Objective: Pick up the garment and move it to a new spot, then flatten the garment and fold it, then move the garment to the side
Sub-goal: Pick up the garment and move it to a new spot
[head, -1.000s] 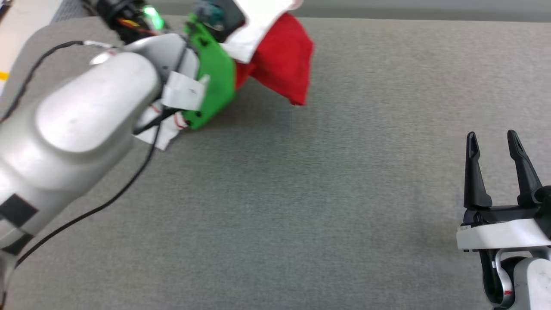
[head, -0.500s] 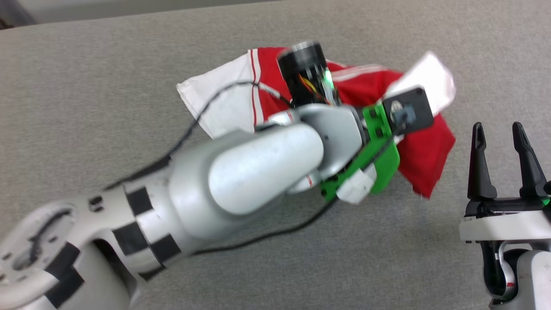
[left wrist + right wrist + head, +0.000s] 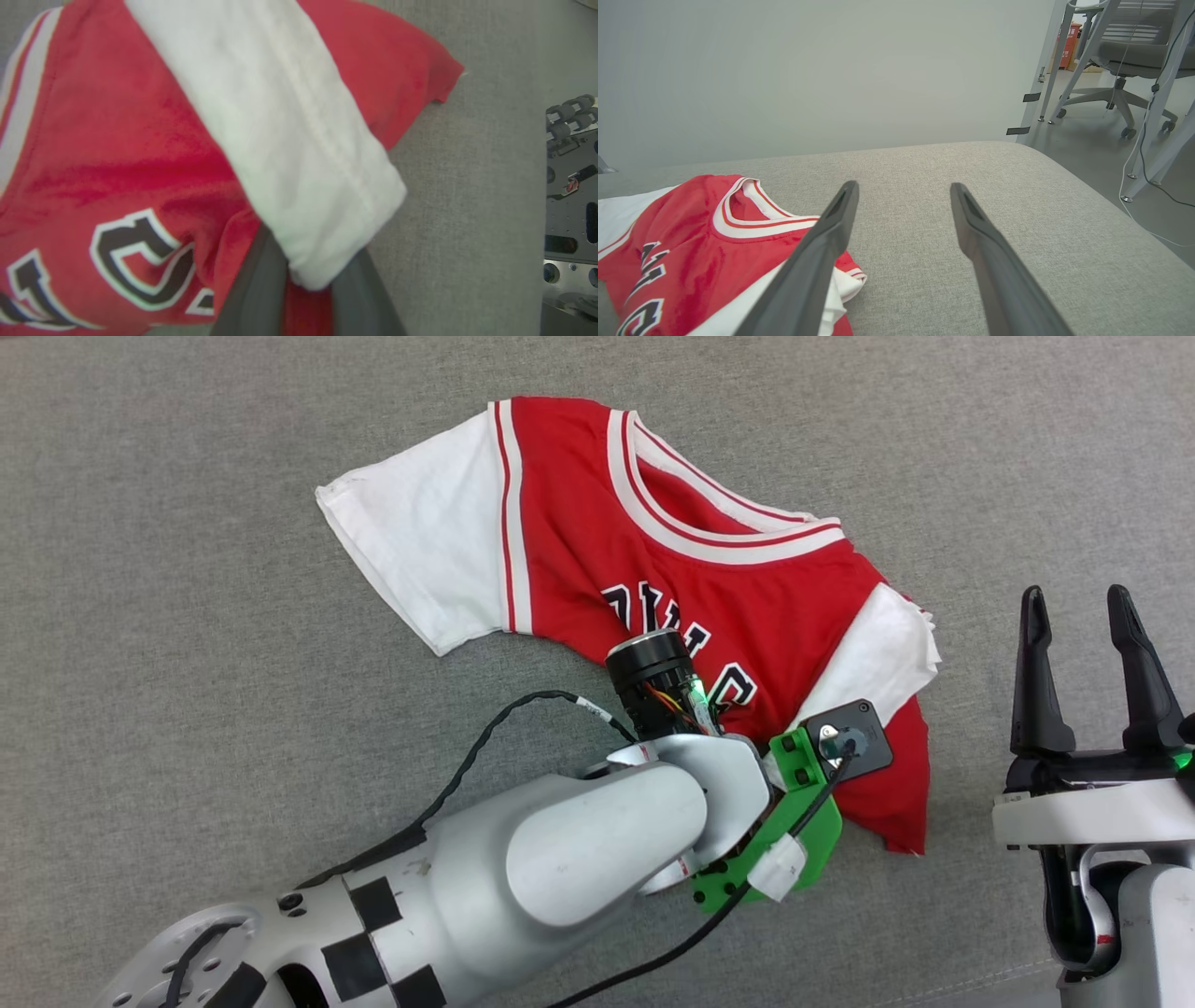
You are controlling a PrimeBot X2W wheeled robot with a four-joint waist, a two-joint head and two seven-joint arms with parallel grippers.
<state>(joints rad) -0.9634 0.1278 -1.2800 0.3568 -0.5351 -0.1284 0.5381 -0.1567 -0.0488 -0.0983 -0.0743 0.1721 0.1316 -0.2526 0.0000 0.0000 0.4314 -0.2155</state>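
Head view: the garment (image 3: 597,523) lies face up on the cushion (image 3: 187,709); the right gripper (image 3: 1074,593) stands just right of it, jaws spread. Left wrist view: the left gripper (image 3: 306,298) pinches the garment's red cloth and white sleeve. Right wrist view: the garment lies just left of the spread jaws.

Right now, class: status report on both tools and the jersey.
Left tool shut on garment by its folded white sleeve. Right tool open, empty. Garment partly spread on grey surface. Nothing in the way.
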